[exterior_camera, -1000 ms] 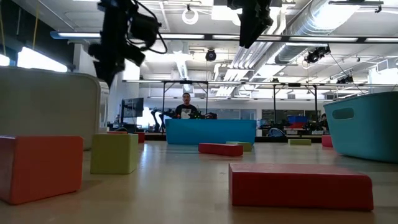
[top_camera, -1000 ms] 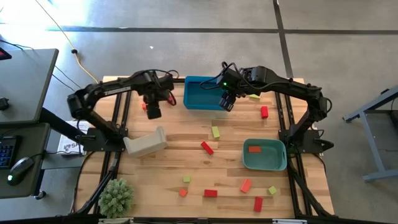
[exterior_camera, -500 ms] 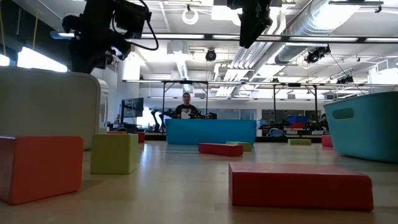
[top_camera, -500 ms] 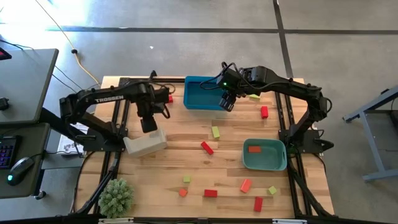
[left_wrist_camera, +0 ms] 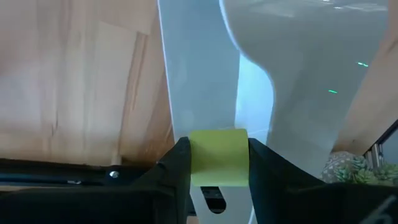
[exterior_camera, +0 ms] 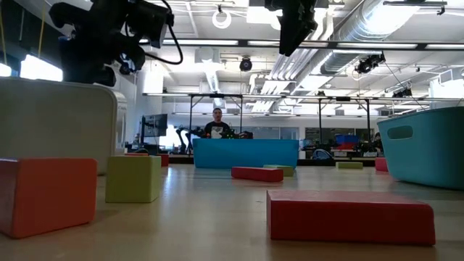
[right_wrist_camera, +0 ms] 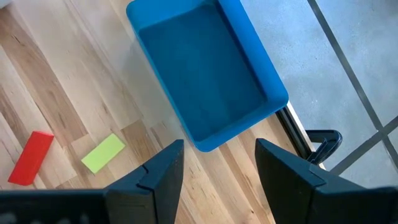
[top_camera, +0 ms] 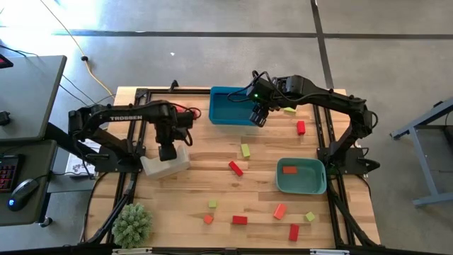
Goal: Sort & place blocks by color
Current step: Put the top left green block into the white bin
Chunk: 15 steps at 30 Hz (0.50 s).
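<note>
My left gripper (top_camera: 168, 151) hangs over the beige tray (top_camera: 165, 164) at the table's left, shut on a yellow-green block (left_wrist_camera: 217, 163). In the left wrist view the tray (left_wrist_camera: 292, 74) lies straight below the block. My right gripper (top_camera: 258, 119) stands open and holds nothing, high over the near rim of the blue tray (top_camera: 232, 106). A teal tray (top_camera: 301, 177) at the right holds one red block (top_camera: 289, 169). Several red, orange-red and yellow-green blocks lie flat on the wood, among them a yellow-green one (top_camera: 245, 149) and a red one (top_camera: 236, 168). My left gripper pinches the yellow-green block by two opposite faces (left_wrist_camera: 194, 158) between its two fingers (left_wrist_camera: 176, 167). The fingers come from above and point steeply down. The block is lifted clear, above the beige tray's inside.
A fuzzy green plant ball (top_camera: 132, 225) sits at the near left corner. More blocks lie along the near edge (top_camera: 240, 219) and by the right frame (top_camera: 301, 127). A red block lies on the wood between the beige and teal trays. In the low view a person (exterior_camera: 217, 122) stands far behind the table.
My left gripper has swung from the table's far left side toward the near edge and a little down, turning as it went, and now hangs over the beige tray.
</note>
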Each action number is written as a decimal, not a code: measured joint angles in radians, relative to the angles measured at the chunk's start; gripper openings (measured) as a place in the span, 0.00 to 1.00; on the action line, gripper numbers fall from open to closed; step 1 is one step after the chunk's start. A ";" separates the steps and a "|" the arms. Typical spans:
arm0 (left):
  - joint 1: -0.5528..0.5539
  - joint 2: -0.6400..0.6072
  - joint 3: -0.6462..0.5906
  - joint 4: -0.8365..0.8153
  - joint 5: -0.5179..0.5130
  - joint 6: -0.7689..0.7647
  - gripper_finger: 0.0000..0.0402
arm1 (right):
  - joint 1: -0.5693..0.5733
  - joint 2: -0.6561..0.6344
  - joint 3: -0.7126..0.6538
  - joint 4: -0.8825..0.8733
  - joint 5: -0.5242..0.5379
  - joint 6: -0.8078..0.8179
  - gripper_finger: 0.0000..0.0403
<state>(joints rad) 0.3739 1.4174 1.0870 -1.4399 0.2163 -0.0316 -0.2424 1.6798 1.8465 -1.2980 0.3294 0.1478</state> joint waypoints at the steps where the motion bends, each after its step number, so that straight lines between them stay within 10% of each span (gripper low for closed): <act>1: -0.005 0.000 0.000 0.000 0.003 -0.005 0.24 | 0.000 0.000 0.000 0.000 0.000 0.000 0.46; 15: -0.118 0.000 0.000 0.000 0.108 -0.048 0.24 | 0.000 0.000 0.000 0.000 0.003 0.000 0.46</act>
<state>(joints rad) 0.2557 1.4174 1.0870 -1.4395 0.3247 -0.0794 -0.2424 1.6798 1.8465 -1.2977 0.3321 0.1474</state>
